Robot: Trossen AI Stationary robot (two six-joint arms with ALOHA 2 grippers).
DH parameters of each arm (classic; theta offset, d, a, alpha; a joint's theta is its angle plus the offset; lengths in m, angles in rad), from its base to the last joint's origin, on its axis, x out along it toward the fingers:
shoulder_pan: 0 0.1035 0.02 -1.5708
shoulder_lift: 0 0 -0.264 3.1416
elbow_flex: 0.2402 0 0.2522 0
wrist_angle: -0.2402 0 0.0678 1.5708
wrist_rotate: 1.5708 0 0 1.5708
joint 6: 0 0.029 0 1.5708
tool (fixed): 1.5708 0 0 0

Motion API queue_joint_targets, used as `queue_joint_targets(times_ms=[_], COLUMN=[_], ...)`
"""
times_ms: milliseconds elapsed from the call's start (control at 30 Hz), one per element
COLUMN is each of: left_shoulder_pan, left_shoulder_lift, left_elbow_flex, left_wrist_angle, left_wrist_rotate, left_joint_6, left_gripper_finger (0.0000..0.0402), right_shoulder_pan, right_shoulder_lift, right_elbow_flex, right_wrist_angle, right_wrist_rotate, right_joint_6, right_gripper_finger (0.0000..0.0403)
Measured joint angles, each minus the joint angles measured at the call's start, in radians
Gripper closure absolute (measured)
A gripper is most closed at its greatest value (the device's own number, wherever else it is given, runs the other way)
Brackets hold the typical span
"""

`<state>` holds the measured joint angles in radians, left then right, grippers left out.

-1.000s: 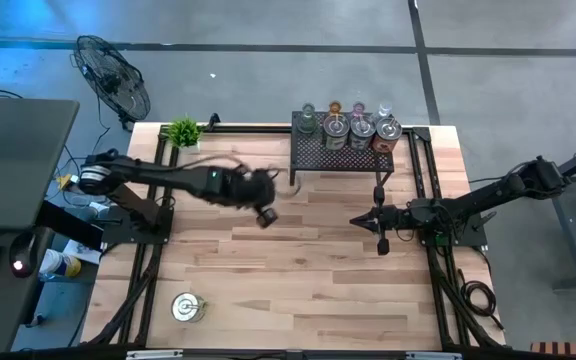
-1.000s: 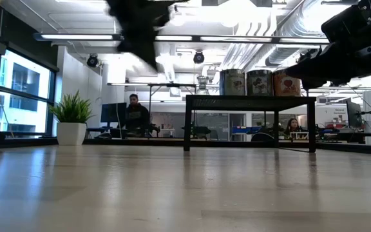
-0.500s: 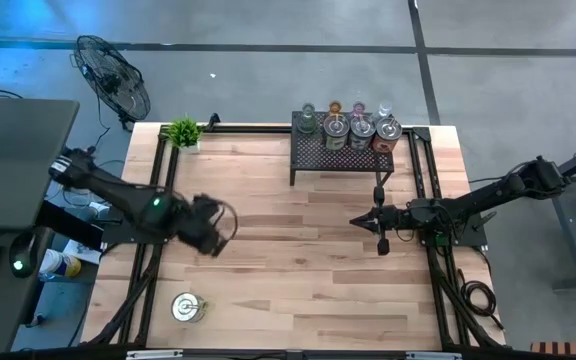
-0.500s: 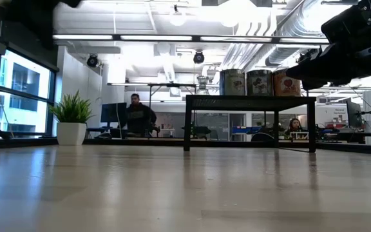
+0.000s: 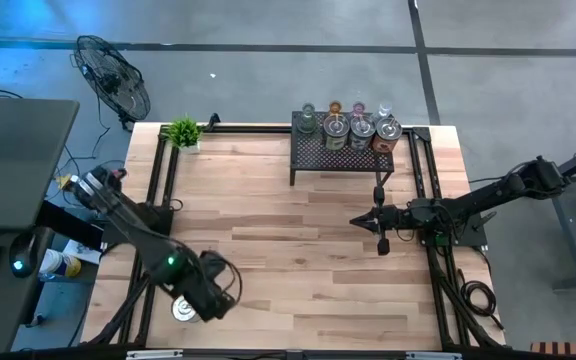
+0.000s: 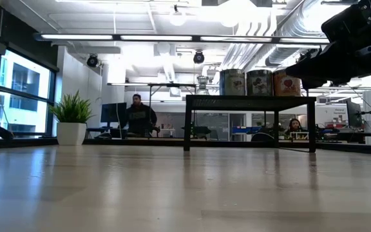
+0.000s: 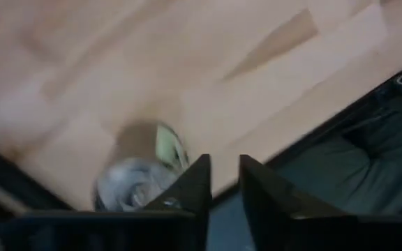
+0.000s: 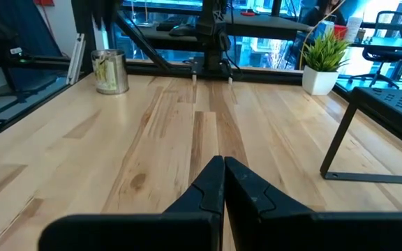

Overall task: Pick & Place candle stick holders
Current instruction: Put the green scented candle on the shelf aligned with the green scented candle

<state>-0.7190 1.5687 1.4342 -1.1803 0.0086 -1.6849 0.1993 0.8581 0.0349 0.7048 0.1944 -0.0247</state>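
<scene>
One shiny silver candle stick holder (image 5: 182, 308) stands alone on its base near the table's near left corner; it also shows in the left wrist view (image 7: 139, 180) and the right wrist view (image 8: 110, 71). My left gripper (image 5: 211, 302) hovers just to its right, its fingers (image 7: 195, 187) a narrow gap apart and empty, with the holder off to one side of them. Three more silver holders (image 5: 360, 128) and several small glass ones (image 5: 334, 109) stand on the black mesh rack (image 5: 343, 152). My right gripper (image 5: 381, 238) waits shut and empty at mid-right (image 8: 223, 183).
A small green potted plant (image 5: 183, 131) stands at the far left corner. The rack stands on thin legs (image 8: 340, 150) at the far middle. Black frame rails (image 5: 158, 190) run along both table sides. The near table edge (image 7: 313, 115) lies just past my left gripper. A person (image 6: 137, 115) sits beyond the table.
My left arm has swung from beside the rack in the table's middle toward the near left corner and now stands over the table next to the lone silver holder. It has left the low view. My right arm has kept still.
</scene>
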Motion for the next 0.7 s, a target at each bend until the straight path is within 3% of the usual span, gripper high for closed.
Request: queue_joint_targets(times_ms=[233, 400, 700], left_shoulder_pan=[-0.096, -0.155, -0.173], left_shoulder_lift=[0.164, 0.252, 0.324], left_elbow_flex=[0.197, 0.217, 0.217], left_wrist_angle=[-0.106, -0.103, -0.166], left_wrist_rotate=[0.124, 0.187, 0.144], left_joint_6=[-0.264, -0.376, -0.406], left_gripper_finger=[0.0237, 0.0228, 0.0227], right_shoulder_pan=[0.0, 0.0, 0.0], right_shoulder_lift=[0.0, 0.0, 0.0], right_elbow_flex=[0.0, 0.0, 0.0], right_wrist_angle=[-0.001, -0.001, 0.004], right_wrist_rotate=[-0.015, -0.043, -0.046], right_joint_6=[0.004, 0.013, 0.014], right_gripper_finger=[0.0403, 0.0403, 0.0403])
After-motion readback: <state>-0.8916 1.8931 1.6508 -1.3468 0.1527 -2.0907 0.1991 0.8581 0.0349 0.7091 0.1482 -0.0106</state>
